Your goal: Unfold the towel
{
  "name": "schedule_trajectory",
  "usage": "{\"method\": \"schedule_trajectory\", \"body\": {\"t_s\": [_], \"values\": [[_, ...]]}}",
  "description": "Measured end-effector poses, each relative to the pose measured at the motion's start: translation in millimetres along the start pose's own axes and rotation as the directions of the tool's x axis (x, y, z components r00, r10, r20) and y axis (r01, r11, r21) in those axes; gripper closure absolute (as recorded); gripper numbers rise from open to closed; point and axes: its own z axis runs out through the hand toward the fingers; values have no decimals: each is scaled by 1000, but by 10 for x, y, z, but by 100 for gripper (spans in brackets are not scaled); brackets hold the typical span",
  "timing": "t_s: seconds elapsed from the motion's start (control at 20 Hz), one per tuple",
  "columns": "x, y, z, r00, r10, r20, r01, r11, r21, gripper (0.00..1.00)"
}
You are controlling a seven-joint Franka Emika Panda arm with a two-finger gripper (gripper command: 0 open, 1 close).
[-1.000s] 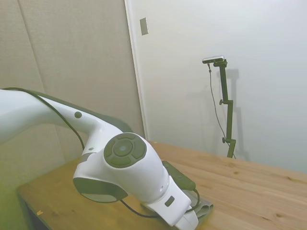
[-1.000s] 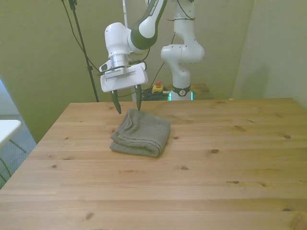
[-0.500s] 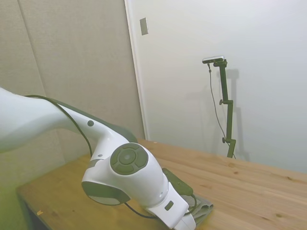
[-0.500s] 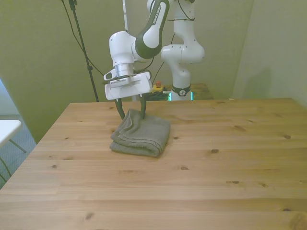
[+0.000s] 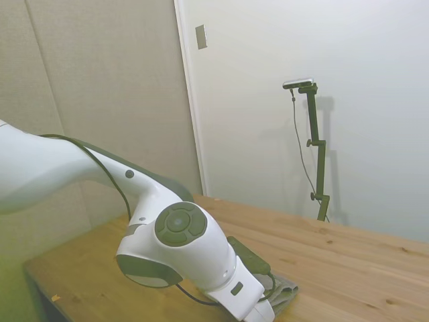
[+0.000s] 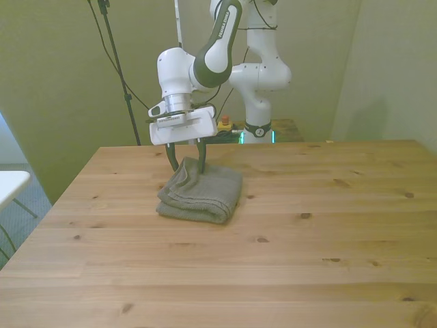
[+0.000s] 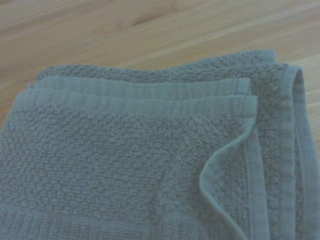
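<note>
Front view shows my gripper (image 6: pixel 186 162) spread apart, its fingers straddling the far corner of the folded towel (image 6: pixel 201 192) lying on the table (image 6: pixel 307 246). I judge this the grasp step; next I pinch the top layer's hem and lift.

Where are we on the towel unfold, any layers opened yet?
Nothing is unfolded: the towel lies as a folded stack on the table, and the wrist view shows several hemmed layers stacked, one corner curling up. In hand: the gripper is open at the towel's far corner, fingers straddling the edge, not closed on cloth. Left: pinch a top layer, lift it and pull the towel flat.
</note>
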Motion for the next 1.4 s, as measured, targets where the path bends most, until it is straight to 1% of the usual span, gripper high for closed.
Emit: {"method": "schedule_trajectory", "body": {"t_s": [0.6, 0.85, 1.05, 1.4], "values": [[17, 34, 1, 1000, 9, -3, -9, 1000, 5, 100], [70, -52, -57, 1000, -5, -13, 5, 1000, 17, 100], [55, -317, -99, 999, -45, -17, 45, 999, 17, 100], [-94, -1028, -224, 995, -97, -31, 98, 995, 36, 100]]}}
